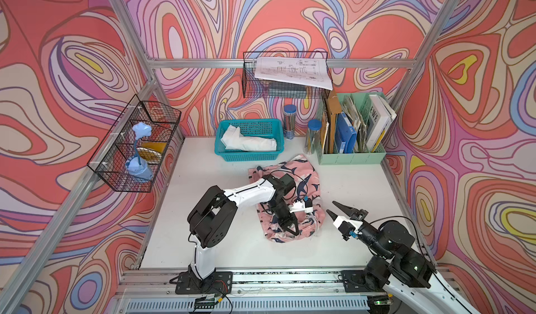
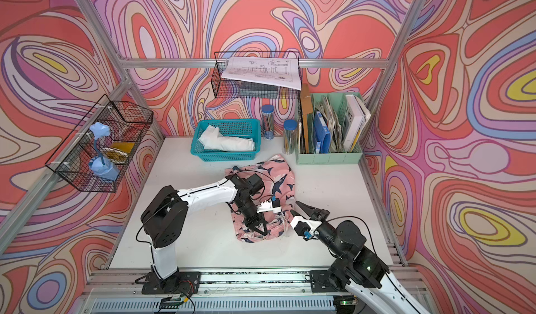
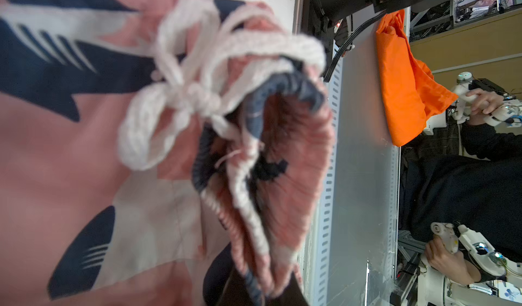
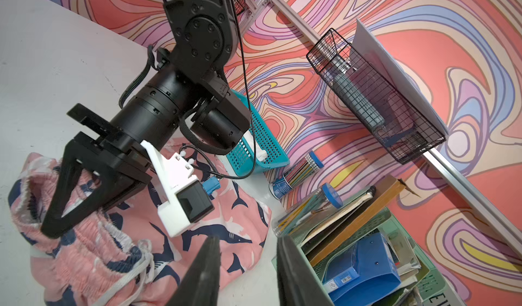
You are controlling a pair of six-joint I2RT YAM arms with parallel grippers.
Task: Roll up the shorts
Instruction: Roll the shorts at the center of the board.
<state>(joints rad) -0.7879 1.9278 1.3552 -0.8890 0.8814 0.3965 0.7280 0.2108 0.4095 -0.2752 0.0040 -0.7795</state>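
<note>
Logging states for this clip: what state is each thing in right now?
shorts: spread out, not rolled, one end pinched up.
left gripper: shut on the shorts' waistband.
right gripper: open, empty, beside the shorts.
white cloth: bunched in the teal basket.
jars: upright, lids on.

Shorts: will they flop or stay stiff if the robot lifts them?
Probably floppy: the shorts lie crumpled and bunch where the left gripper pinches them. Likely light, being thin cloth. The drawstring may dangle loose.
</note>
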